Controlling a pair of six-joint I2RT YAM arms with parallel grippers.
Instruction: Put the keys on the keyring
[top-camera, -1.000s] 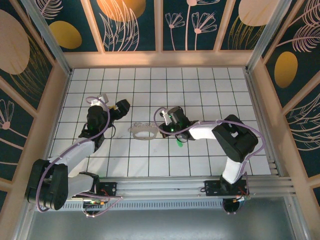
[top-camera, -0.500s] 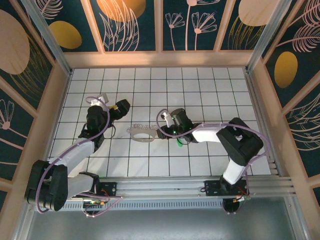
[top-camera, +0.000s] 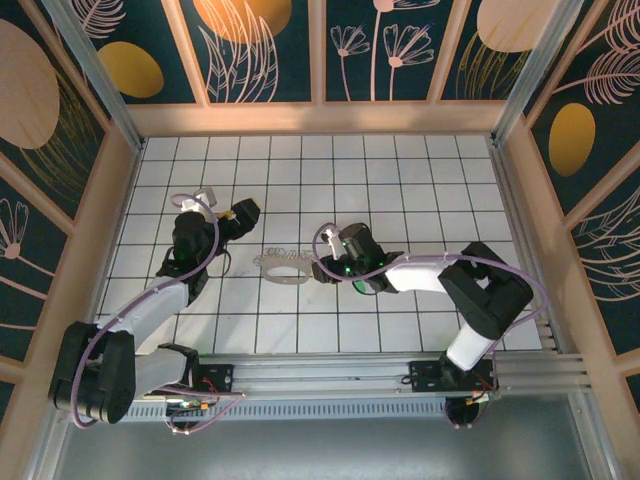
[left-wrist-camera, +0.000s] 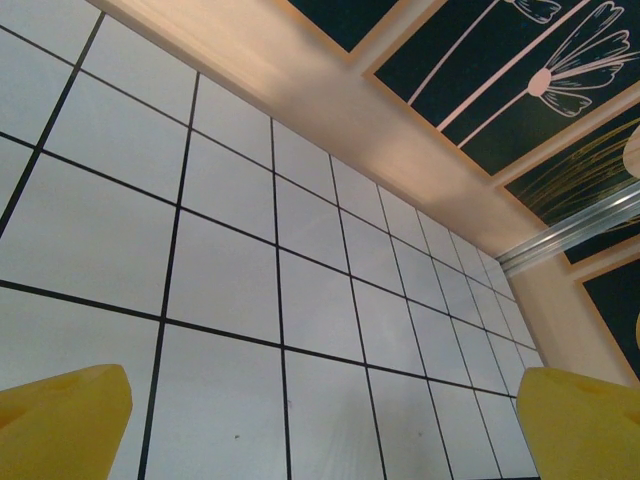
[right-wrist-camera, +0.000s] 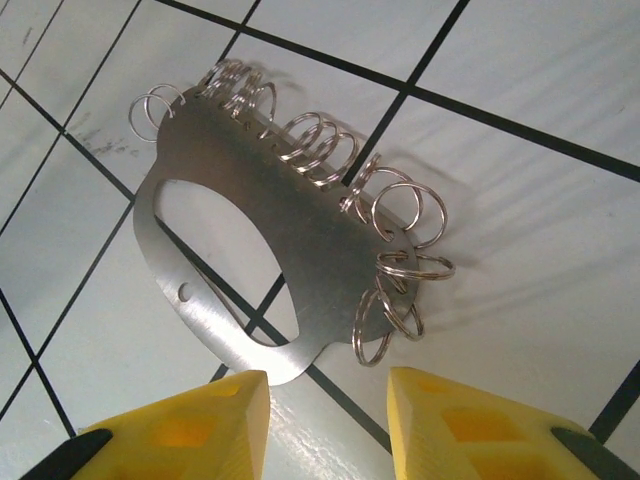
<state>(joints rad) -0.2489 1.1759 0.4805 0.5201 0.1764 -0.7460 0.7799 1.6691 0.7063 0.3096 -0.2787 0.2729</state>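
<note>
Silvery keyring (right-wrist-camera: 330, 250) lies flat just beyond the parted right fingers (right-wrist-camera: 200, 420).

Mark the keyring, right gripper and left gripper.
keyring (right-wrist-camera: 320, 245): right wrist view, flat plate beside its oval hole.
right gripper (right-wrist-camera: 328, 400): right wrist view, gap between yellow fingertips.
left gripper (left-wrist-camera: 320, 425): left wrist view, midway between yellow fingertips.

Silvery keyring (right-wrist-camera: 285, 205); white table (right-wrist-camera: 520, 200) gridded with black lines.
</note>
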